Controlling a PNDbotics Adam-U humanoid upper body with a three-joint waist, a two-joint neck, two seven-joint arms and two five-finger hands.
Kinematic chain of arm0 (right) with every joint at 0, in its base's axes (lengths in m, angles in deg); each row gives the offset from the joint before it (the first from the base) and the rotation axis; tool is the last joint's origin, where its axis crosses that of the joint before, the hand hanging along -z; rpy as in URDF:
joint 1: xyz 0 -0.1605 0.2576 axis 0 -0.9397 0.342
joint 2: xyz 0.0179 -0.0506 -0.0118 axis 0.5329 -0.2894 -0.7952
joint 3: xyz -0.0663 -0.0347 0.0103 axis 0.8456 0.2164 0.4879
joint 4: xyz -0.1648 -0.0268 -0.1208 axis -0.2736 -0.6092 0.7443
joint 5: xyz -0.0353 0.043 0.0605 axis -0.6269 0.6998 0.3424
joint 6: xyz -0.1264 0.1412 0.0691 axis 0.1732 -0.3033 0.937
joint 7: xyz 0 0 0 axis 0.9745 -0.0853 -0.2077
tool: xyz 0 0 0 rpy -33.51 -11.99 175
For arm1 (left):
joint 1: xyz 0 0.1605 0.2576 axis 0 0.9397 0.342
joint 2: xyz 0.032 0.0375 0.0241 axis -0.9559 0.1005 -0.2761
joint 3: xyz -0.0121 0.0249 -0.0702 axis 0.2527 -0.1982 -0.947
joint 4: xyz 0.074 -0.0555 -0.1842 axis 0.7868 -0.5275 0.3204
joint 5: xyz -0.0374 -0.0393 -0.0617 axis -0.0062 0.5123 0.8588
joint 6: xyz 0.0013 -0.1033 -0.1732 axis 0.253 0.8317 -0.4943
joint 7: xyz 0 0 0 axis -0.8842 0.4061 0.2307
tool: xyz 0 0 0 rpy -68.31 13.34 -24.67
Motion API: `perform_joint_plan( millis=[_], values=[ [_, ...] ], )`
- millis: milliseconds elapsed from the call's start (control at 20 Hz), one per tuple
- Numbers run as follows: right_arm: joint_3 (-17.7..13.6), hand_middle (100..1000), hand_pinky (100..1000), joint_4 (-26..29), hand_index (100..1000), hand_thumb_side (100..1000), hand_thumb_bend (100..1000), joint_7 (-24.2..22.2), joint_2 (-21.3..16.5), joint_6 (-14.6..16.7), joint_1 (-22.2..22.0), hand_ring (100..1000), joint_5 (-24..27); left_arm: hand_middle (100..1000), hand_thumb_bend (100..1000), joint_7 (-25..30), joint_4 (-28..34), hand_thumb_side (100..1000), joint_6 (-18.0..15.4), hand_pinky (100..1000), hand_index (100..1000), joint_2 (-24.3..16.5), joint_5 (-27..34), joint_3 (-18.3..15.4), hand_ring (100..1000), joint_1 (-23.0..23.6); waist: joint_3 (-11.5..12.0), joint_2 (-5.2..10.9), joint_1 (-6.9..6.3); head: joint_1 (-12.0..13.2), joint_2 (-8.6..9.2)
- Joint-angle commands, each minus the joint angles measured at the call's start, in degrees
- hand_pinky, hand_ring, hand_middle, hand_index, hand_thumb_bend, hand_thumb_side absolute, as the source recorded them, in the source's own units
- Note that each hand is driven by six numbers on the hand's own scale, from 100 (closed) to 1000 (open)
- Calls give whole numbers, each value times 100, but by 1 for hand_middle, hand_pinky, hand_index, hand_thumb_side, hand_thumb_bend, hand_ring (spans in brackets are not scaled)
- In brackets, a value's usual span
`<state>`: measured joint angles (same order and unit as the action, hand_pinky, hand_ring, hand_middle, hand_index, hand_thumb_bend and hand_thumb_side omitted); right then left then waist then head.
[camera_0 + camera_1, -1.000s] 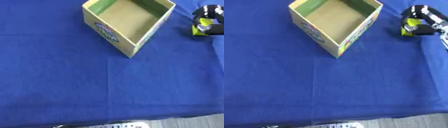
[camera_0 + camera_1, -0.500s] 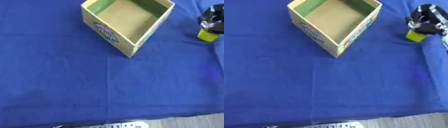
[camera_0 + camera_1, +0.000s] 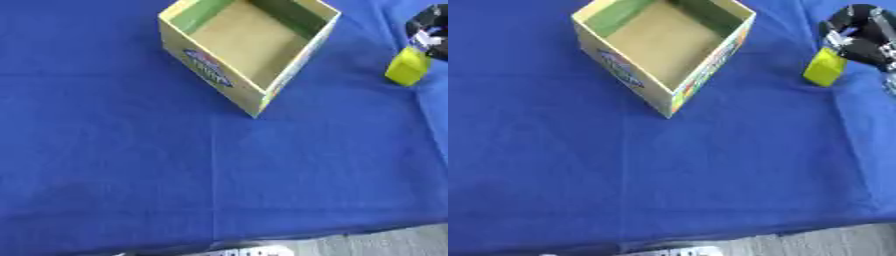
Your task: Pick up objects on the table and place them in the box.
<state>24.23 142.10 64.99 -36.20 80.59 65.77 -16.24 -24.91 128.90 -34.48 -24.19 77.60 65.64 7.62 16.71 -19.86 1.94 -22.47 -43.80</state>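
One open cardboard box [image 3: 662, 47] sits far on the blue cloth [image 3: 667, 175]. Right of it, the right hand [image 3: 859, 37] pinches a yellow-green block [image 3: 824, 67], nothing standing between them.

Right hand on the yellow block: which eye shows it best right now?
The right eye view. There the right hand shows most of its dark fingers, curled on the top of the yellow block, right of the box. The left eye view cuts the hand off at the frame's edge, leaving only a dark patch above the block.
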Motion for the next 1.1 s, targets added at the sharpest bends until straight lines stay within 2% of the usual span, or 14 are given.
perform_joint_plan(
  millis=[50,100,200,400,650,850,1100],
  values=[
    [109,899,813,117,780,677,478,-252,-370,144,-26,964,-231,518,252,0,54,961,9,549,635,-68,15,-30,690,-21,-24,150,8,2,-31],
    [125,915,835,113,797,680,501,-337,-369,182,-25,994,-315,519,253,-1,54,960,8,549,635,-68,16,-32,690,-21,-31,160,8,3,-29],
    [152,940,883,109,826,690,544,-507,-351,263,-25,1000,-485,519,254,-1,54,959,7,549,635,-69,20,-32,691,-22,-40,178,8,7,-29],
    [210,977,912,104,869,655,626,-848,-318,414,-26,1000,-826,519,255,8,51,958,7,550,635,-70,20,-29,692,-22,-44,202,-1,13,-24],
    [-41,981,904,30,884,620,660,-1686,-196,530,97,1000,-1433,519,256,4,48,958,4,550,635,-71,24,-38,692,-9,-65,216,-21,38,-25],
    [-77,978,890,-22,891,609,676,-1795,-173,561,127,1000,-1684,520,256,5,48,958,0,551,635,-69,23,-39,693,-8,-68,211,-35,43,-25],
    [-64,964,813,-96,888,567,613,-1661,-145,564,150,1000,-1939,520,257,8,49,958,1,552,635,-66,23,-34,696,-6,-76,206,-44,49,-26]
  ],
)
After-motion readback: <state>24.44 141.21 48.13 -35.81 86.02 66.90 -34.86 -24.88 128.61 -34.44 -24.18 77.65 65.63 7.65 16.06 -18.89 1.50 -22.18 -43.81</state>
